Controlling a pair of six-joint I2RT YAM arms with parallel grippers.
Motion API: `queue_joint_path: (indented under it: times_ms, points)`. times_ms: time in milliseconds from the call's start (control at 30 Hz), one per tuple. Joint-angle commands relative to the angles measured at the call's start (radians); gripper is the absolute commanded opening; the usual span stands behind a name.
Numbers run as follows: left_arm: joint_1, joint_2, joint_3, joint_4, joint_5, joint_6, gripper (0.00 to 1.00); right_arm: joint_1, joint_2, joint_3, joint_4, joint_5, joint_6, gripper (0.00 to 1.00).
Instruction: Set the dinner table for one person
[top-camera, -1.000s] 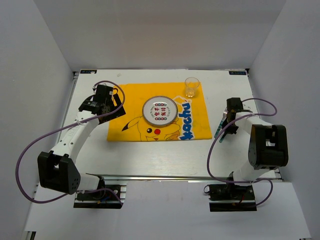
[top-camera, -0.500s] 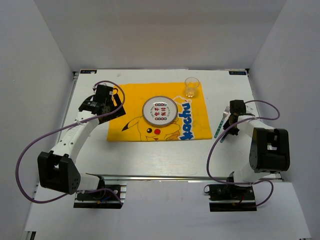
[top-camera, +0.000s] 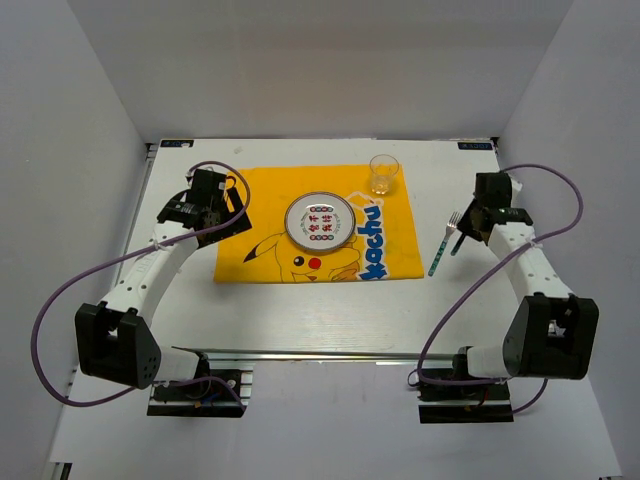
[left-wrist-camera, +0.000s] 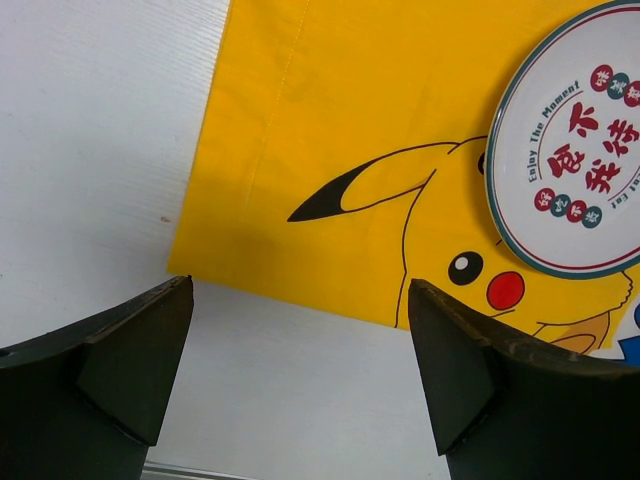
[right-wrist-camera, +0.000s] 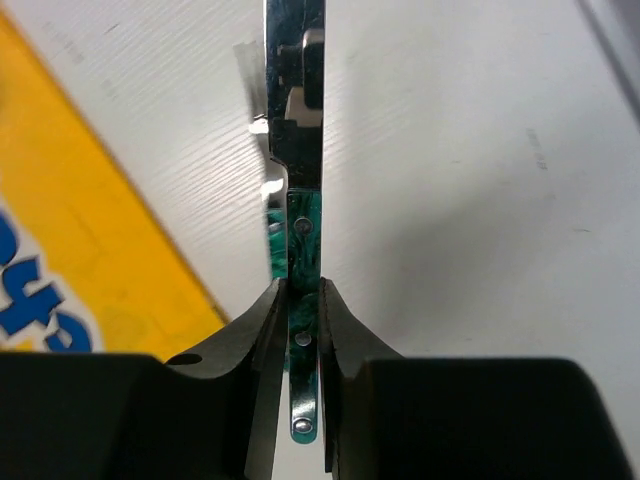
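My right gripper (top-camera: 470, 232) (right-wrist-camera: 300, 285) is shut on the green riveted handle of what looks like a knife (right-wrist-camera: 296, 120), whose metal blade points away from the wrist. It is over the white dinner table (top-camera: 320, 310) right of the yellow Pikachu cloth (top-camera: 265, 205). A green-handled fork (top-camera: 444, 245) lies on the table just left of that gripper. A round printed plate (top-camera: 320, 221) (left-wrist-camera: 575, 140) sits mid-cloth. A clear glass (top-camera: 383, 174) stands at the cloth's far right corner. My left gripper (top-camera: 236, 210) (left-wrist-camera: 300, 290) hangs open and empty by the cloth's left edge.
White walls enclose the table on the left, right and back. A metal rail (top-camera: 330, 353) runs along the front edge between the two arm bases. Purple cables loop off both arms.
My right arm has swung outward, carrying its gripper to the right and farther back. The left arm has not moved.
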Motion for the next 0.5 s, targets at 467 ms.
queue_joint_path:
  times_ms: [467]
  points:
    - [0.003, -0.036, -0.029, 0.042, 0.014, 0.012, 0.98, 0.276, 0.393, 0.210, -0.025, -0.263, -0.204, 0.00]
